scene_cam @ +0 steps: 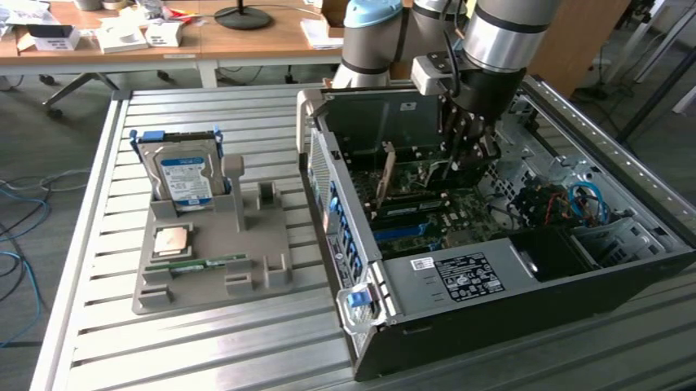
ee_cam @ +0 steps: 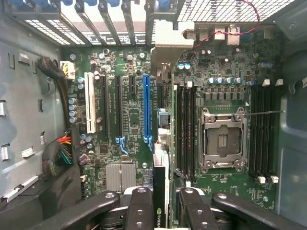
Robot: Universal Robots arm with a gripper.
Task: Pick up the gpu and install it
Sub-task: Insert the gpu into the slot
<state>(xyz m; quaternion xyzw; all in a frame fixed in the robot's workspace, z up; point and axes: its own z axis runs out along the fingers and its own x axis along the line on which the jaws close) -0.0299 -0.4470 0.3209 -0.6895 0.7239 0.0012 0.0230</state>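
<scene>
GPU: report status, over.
Gripper shut on the gpu, card edge-on. Held inside the open case, off the motherboard, not seated. Blue slot bare, nothing across it.

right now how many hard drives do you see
1: the blue-labelled hard drive stands upright in the grey holder, exterior view's left; the case may hide others.

- My gripper: smooth, matt black.
- The gpu: dark edge with a slight sheen.
- Table: ribbed, silvery metal.
- Holder tray: matt grey plastic.
- Computer case: matt black metal.
</scene>
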